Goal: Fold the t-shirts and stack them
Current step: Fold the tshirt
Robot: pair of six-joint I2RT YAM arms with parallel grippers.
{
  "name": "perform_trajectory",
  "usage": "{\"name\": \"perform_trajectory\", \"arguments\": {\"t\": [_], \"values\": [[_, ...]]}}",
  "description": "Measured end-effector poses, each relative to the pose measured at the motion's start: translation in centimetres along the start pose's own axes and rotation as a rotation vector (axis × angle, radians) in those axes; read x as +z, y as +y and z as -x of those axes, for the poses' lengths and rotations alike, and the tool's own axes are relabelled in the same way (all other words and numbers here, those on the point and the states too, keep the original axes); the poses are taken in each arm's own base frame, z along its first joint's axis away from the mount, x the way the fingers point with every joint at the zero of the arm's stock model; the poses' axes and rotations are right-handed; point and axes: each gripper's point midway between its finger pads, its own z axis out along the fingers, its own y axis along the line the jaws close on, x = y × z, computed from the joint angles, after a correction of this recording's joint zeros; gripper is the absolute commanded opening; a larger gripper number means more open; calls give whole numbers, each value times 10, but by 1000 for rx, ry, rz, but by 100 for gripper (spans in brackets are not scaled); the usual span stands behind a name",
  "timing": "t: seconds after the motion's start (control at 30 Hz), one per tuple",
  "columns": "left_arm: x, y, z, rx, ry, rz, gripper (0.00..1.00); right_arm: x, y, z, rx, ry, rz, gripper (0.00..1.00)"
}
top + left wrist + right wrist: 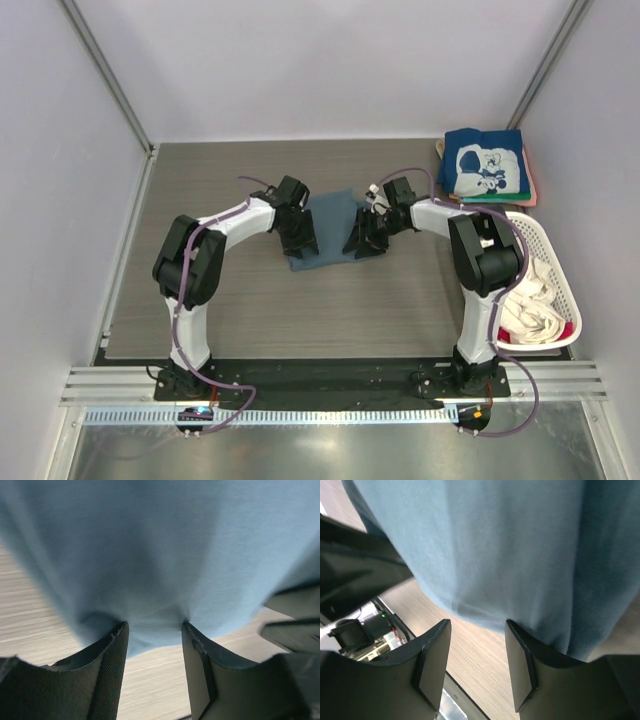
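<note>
A plain slate-blue t-shirt (pixel 328 232) lies folded small on the middle of the table. My left gripper (pixel 300 240) is at its left edge and my right gripper (pixel 362 240) at its right edge, facing each other. In the left wrist view the jaws (pixel 154 627) stand open with both tips against the blue cloth (pixel 160 555), its edge between them. In the right wrist view the jaws (pixel 477 625) are open too, tips at the cloth's (pixel 510 545) edge. A navy t-shirt with white cartoon print (pixel 484 165) tops a stack at the back right.
A white plastic lattice basket (pixel 549 250) stands at the right edge, holding cream cloth (pixel 525 305) with red beneath. Green and pink shirt edges (pixel 528 192) show under the navy one. Walls close in the table at the back and sides.
</note>
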Motion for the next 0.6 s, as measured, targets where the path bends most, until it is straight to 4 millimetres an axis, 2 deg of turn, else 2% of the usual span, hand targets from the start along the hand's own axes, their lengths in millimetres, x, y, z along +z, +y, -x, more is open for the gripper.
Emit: {"name": "perform_trajectory", "arguments": {"t": [0.17,0.27,0.37,0.4,0.47,0.5,0.6], "values": [[-11,23,11,113,-44,149,52,-1,8,-24,-39,3,-24,56],[-33,30,30,177,-80,237,56,-5,17,-43,-56,27,-52,60],[-64,19,60,218,-162,271,59,-18,36,-43,-94,1,-44,69],[-75,14,69,228,-192,272,59,-26,42,-37,-102,-20,-43,77],[-98,6,80,237,-248,268,59,-47,54,-15,-119,-98,-28,84],[-109,5,80,239,-265,269,60,-56,57,-3,-125,-137,-24,88],[-143,12,66,245,-298,261,60,-90,53,43,-111,-270,-36,92]]}}
